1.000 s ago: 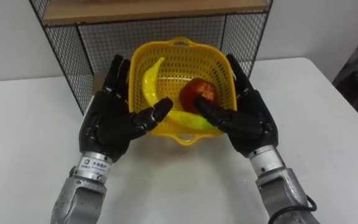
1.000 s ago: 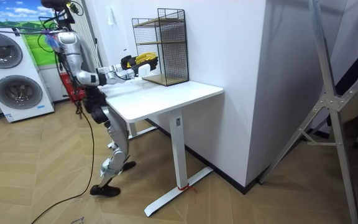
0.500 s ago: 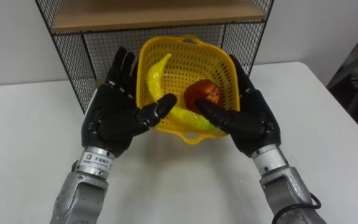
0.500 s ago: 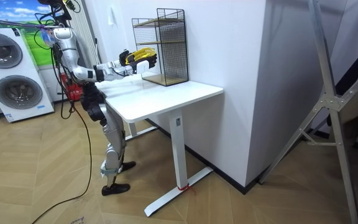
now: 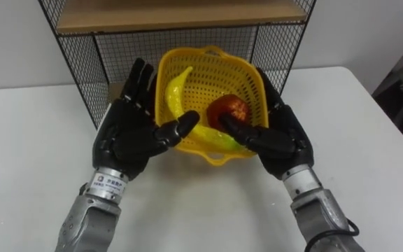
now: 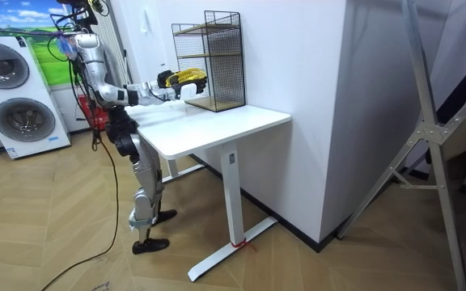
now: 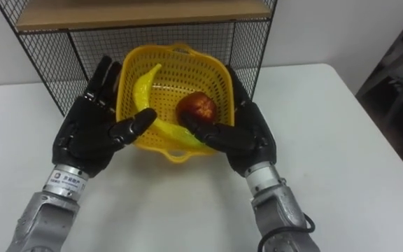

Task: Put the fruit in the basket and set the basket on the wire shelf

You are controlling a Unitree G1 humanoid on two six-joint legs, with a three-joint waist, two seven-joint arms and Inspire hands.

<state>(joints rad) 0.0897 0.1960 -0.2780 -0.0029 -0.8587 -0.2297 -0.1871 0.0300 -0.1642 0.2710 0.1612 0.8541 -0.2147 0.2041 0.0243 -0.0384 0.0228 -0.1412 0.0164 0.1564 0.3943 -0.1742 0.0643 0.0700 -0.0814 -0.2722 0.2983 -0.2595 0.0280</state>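
basket (image 5: 215, 70) held up off the table (image 5: 369, 140) between both hands, right in front of the wire shelf (image 5: 82, 56), below its wooden board, mouth tipped toward the robot
left hand (image 5: 128, 133): fingers straight along the outer left wall, thumb over the front rim, open and pressed against the basket
right hand (image 5: 282, 136): same on the right wall, thumb inside next to the apple (image 5: 228, 110)
banana (image 5: 171, 87) lies inside along the left and front, apple at right touching it
room view: robot stands at the table's end on the room view's left, arms out, basket (image 6: 186, 77) just short of the shelf (image 6: 217, 61)
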